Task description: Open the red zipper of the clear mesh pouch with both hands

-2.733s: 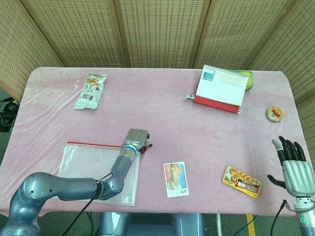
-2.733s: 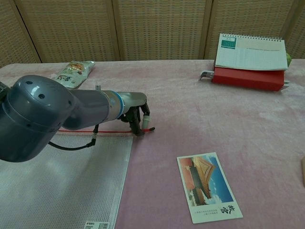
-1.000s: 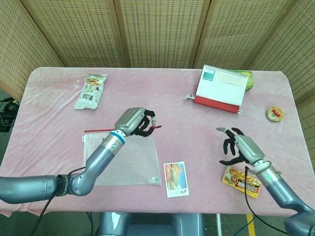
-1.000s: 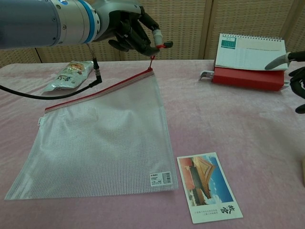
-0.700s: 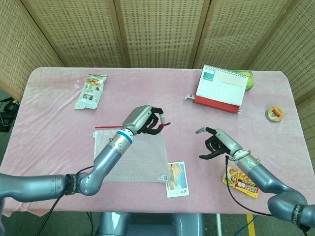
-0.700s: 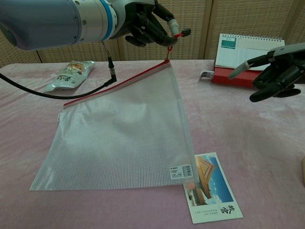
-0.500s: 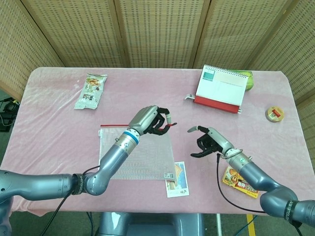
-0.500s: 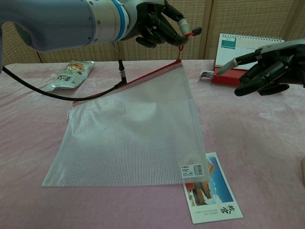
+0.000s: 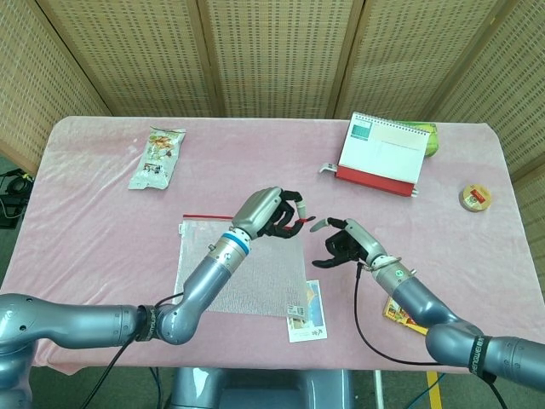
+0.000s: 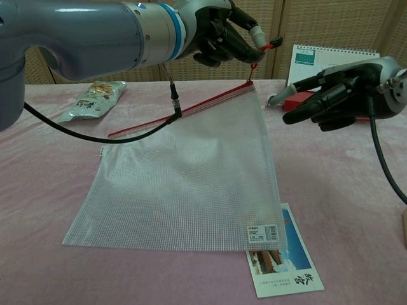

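- The left hand (image 10: 219, 32) pinched the red zipper pull (image 10: 272, 43) between its fingertips and held it above the tabletop (image 9: 94, 179).
- The clear mesh pouch (image 10: 191, 171) hung by its upper right corner from that pull, with its red zipper (image 10: 181, 113) slanting down to the left and the lower edge resting on the pink cloth.
- In the head view the pouch (image 9: 243, 273) lay near the middle of the tabletop, partly under the left arm.
- The pouch's lower right corner overlapped a postcard (image 10: 286, 270) lying on the cloth.
- The right hand (image 10: 337, 92) hovered just beside the lifted corner, fingers spread and reaching toward it, holding nothing and apart from the pouch.
- A desk calendar (image 9: 381, 153) stood at the far right of the tabletop, with a green object partly hidden behind it.
- A snack bag (image 9: 157, 158) lay at the far left, a small round tin (image 9: 475, 198) near the right edge, and an orange packet (image 9: 398, 313) was partly hidden under the right arm.
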